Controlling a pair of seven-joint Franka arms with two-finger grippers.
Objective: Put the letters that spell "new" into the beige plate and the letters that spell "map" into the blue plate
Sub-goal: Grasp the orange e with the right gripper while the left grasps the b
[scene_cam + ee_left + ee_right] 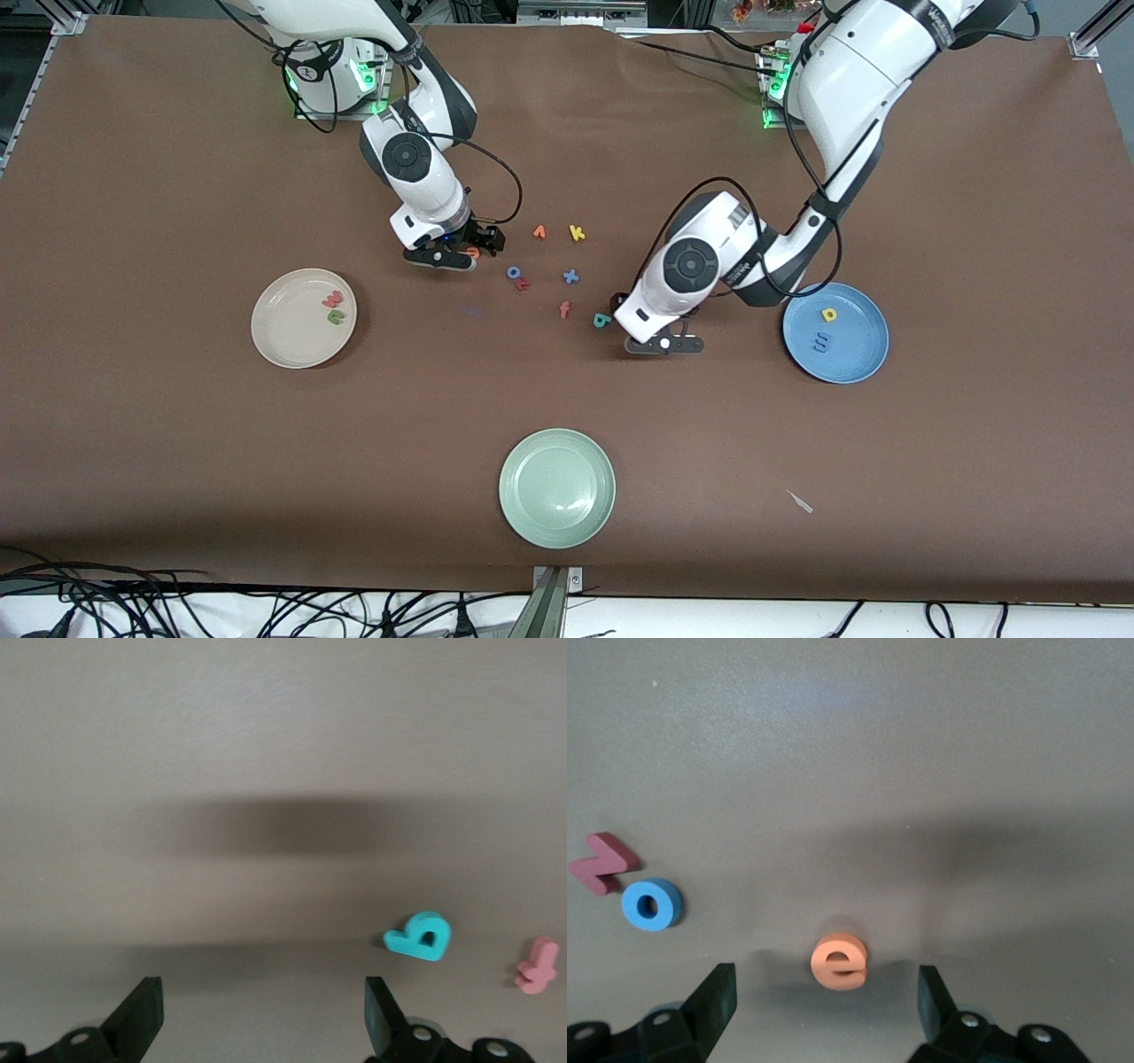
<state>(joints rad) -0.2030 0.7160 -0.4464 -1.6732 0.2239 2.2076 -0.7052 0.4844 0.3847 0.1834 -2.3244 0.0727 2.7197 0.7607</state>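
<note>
Straddling the orange e, the right end effector sits low over the worktop with fingers spread, nothing gripped. To pinch well, it should centre the letter between the pads, settle fully down, then squeeze across its width before carrying it to the beige plate, where the green n and red w lie. The e is nearly round, lying flat, without a clear long axis. The left end effector hovers released beside the teal a; the blue plate holds the yellow p and blue m.
</note>
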